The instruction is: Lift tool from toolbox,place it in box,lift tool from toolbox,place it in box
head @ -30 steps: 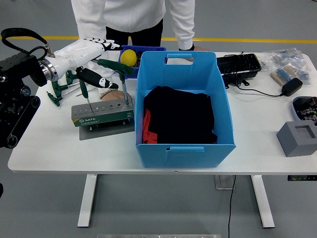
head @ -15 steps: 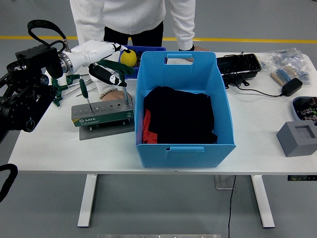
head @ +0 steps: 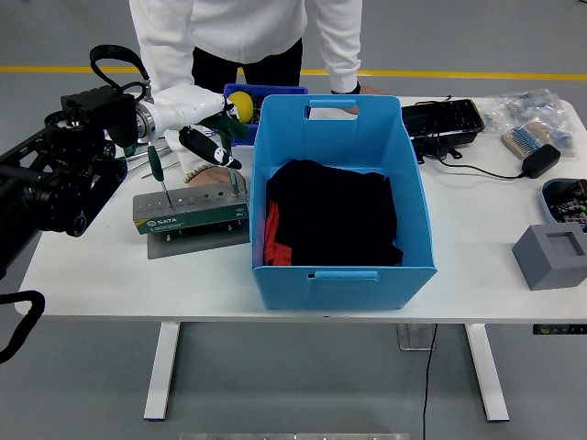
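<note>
White left hand (head: 197,115) curls around a green-handled tool (head: 227,128) above the grey toolbox (head: 191,211); blue box (head: 339,197) lies to its right. Risk: loose grip drops the tool, or its shaft clips the box rim.

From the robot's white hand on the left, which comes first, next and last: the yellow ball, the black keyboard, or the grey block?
Measured from the left hand in the head view:
1. Yellow ball, just right of the hand, in a small blue bin at the table's far side.
2. Black keyboard, past the big blue box, at the far right.
3. Grey block, near the table's right edge.
</note>
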`<state>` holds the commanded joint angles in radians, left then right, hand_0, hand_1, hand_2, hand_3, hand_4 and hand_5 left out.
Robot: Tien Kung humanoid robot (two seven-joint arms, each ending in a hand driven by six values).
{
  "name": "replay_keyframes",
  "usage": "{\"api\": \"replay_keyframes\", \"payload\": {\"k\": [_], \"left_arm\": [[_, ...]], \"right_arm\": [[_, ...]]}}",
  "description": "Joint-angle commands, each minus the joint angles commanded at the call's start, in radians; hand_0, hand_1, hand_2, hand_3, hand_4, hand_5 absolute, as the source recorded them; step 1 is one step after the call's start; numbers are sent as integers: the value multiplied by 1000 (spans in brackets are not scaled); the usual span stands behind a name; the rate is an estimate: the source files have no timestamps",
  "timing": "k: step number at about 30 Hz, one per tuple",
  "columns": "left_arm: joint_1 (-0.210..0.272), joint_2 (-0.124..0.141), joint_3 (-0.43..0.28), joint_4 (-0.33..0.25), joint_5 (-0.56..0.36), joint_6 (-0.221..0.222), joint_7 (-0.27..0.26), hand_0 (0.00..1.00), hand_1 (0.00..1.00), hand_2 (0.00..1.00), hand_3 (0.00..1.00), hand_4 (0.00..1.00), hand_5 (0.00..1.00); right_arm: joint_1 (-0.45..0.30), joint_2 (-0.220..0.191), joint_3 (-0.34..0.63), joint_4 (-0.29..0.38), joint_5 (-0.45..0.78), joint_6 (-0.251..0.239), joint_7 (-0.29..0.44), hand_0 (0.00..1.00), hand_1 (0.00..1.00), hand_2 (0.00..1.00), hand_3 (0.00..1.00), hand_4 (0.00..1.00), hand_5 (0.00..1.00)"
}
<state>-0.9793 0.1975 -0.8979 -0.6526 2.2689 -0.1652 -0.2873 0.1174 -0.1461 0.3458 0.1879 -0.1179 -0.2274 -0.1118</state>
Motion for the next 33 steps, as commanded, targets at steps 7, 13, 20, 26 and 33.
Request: {"api": "replay_keyframes", "payload": {"k": [7,13,20,26,33], "left_arm": [[-3,-1,23,8,0,9,29,352,300,358,428,998,722],[-1,-6,33,7,0,9,45,274,219,268,342,998,741],[-2,-8,47,3,0,2,70,218,160,218,277,998,777],[-6,-11,57,2,-6,-8,89,183,116,176,227,998,769],[-13,-14,67,3,-70,-15,114,119,46,114,149,998,769]], "right_arm": [[-5,0,5,1,-8,-1,-2,651,642,718,580,818,683],[-6,-1,14,1,-21,-2,-5,649,641,716,580,818,682],[-2,-2,11,1,-15,-3,-2,650,641,716,579,818,682],[0,-2,11,1,-13,-3,-2,650,640,715,580,818,682],[2,-3,11,0,-14,-3,-2,650,640,714,579,818,682]]}}
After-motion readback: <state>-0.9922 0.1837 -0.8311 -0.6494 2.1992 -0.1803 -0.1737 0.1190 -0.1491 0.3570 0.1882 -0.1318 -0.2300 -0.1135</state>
